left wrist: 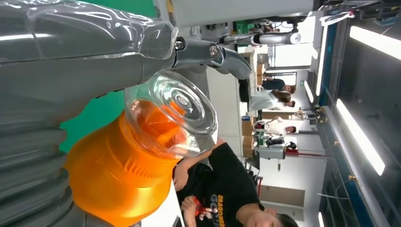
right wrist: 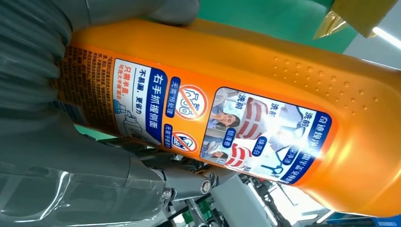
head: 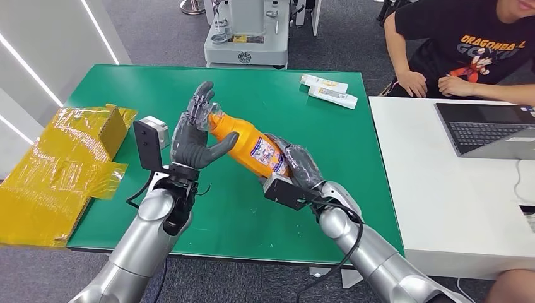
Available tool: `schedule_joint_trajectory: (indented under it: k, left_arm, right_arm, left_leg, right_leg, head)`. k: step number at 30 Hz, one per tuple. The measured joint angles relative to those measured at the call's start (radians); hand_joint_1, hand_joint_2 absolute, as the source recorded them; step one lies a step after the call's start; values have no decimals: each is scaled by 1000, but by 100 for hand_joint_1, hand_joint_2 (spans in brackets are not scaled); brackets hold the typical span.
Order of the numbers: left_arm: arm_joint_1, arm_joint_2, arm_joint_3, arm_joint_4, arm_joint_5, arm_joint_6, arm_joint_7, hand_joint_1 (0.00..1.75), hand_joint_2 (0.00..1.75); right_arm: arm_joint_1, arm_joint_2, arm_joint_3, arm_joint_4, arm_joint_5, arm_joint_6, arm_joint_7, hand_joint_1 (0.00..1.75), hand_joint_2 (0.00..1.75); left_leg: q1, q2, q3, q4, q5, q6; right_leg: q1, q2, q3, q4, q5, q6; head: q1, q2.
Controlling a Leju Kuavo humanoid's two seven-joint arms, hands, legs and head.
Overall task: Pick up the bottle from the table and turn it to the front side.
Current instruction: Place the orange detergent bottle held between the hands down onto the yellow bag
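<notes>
Bottle (head: 249,147) is off the green counter (head: 353,164), held aloft and tilted between both hands: the right hand (head: 296,165) has its fingers (head: 303,158) clamped around the base end, while the left hand (head: 197,129) cups the cap end, thumb hooked under the neck and the other fingers standing loosely apart above the cap, so it steadies more than it grips. Seen from the right wrist, a printed label with instruction pictures faces that camera, which suggests the turn is under way rather than finished. To do it well, I would let the right hand carry the weight and roll the body slowly about its long axis, keeping the left thumb as a light guide at the neck. The body is smooth, glossy orange plastic, likely slippery, with a patch of raised dots on its flank; the collar is ribbed, and the clear domed cap (left wrist: 175,113) gives little purchase.
</notes>
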Motion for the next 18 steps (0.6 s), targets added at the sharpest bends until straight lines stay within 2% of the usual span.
schedule_joint_trajectory:
  k: [8,18]
  left_arm:
    - [-24,-27,-5,39,52,-6,11,0,175]
    - [-30,-27,-16,60,86,1,9,0,175]
  right_arm:
    - [-40,10,0,26,18,-15,-3,175,175]
    - [-71,26,1,29,9,-9,4,175,175]
  left_leg:
    - [0,0,0,0,0,0]
    - [0,0,0,0,0,0]
  right_leg:
    - [0,0,0,0,0,0]
    - [0,0,0,0,0,0]
  head:
    - [0,0]
    - [0,0]
